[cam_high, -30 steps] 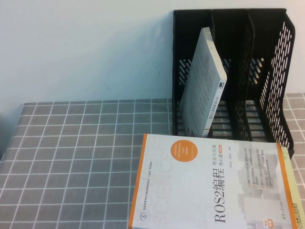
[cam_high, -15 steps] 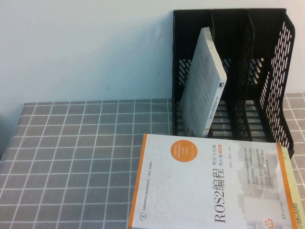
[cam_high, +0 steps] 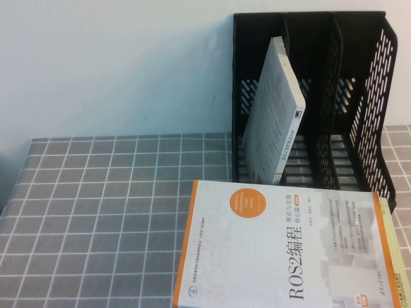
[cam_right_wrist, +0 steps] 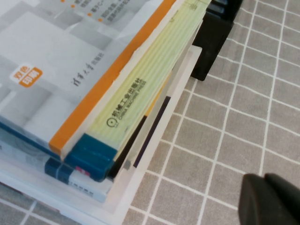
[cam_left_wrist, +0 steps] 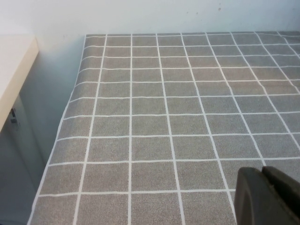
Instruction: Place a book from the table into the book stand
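The black book stand (cam_high: pixel 334 96) rises at the back right of the grey checked table (cam_high: pixel 96 212). A thick book (cam_high: pixel 276 115) with a pale grey face leans tilted inside the stand's left compartment; its other two compartments hold nothing. No gripper shows in the high view. In the left wrist view my left gripper (cam_left_wrist: pixel 263 172) is shut and empty over bare cloth near the table's left edge. In the right wrist view my right gripper (cam_right_wrist: pixel 265 179) is shut and empty, hanging beside a stack of books, apart from it.
A white ROS2 book (cam_high: pixel 282 250) with an orange spine tops a stack of several books in front of the stand, above a yellow-green book (cam_right_wrist: pixel 145 79). The stand's black corner (cam_right_wrist: pixel 213 42) lies just behind the stack. A pale wall backs the table.
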Controlling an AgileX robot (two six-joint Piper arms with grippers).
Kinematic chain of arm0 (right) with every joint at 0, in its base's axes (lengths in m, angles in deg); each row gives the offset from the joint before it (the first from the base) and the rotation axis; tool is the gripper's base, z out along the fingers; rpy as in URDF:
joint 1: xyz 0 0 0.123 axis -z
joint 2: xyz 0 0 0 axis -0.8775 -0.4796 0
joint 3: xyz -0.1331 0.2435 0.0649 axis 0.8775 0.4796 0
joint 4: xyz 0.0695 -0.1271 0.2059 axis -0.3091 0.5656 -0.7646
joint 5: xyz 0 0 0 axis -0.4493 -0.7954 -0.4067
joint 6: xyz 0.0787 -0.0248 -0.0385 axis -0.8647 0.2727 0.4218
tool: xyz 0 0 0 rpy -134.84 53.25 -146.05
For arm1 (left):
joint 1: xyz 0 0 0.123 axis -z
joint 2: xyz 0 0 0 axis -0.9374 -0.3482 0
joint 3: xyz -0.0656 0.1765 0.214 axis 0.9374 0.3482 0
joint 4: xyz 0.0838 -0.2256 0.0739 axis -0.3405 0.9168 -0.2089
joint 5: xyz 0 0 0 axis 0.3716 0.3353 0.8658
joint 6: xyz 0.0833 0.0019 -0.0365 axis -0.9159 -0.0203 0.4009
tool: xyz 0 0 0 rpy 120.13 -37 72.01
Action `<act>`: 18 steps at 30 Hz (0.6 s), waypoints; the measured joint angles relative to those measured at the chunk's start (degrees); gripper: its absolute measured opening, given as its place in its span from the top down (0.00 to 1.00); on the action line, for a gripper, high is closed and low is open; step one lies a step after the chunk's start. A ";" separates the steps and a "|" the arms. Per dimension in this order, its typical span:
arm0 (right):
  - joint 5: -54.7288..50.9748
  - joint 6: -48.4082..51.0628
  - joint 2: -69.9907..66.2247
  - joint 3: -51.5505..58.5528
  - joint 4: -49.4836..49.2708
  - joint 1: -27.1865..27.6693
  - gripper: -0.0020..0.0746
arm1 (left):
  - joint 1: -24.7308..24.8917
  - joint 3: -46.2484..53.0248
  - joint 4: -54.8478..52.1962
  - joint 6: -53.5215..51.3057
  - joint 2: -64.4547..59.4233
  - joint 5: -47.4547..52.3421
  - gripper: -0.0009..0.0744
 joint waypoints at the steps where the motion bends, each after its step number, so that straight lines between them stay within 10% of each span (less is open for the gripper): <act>1: 0.00 0.00 0.00 0.00 0.00 0.00 0.98 | 0.00 0.00 0.00 0.00 0.00 0.00 0.99; 18: 14.56 -0.17 5.61 5.54 6.91 0.62 0.98 | 0.00 0.00 0.00 0.00 0.00 0.00 0.99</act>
